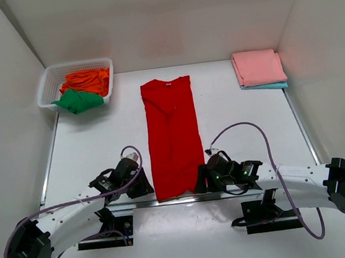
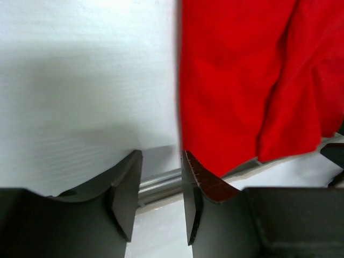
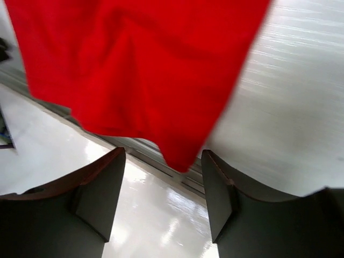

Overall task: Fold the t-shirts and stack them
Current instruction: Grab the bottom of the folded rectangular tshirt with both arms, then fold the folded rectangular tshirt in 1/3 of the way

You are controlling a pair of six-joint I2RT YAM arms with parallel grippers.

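A bright red t-shirt (image 1: 172, 135) lies folded lengthwise into a long strip down the middle of the table, collar at the far end, hem hanging over the near edge. My left gripper (image 1: 143, 185) is open at the hem's left corner, and the red cloth (image 2: 252, 80) lies just past its right finger. My right gripper (image 1: 202, 180) is open at the hem's right corner, with the red corner (image 3: 177, 156) hanging between its fingers. A salmon pink t-shirt (image 1: 258, 67) lies folded on a light blue one (image 1: 267, 86) at the far right.
A white lattice basket (image 1: 46, 87) at the far left holds an orange t-shirt (image 1: 89, 80) and a green one (image 1: 78, 101). A metal rail (image 1: 140, 198) runs along the table's near edge. White walls close in the left, right and far sides.
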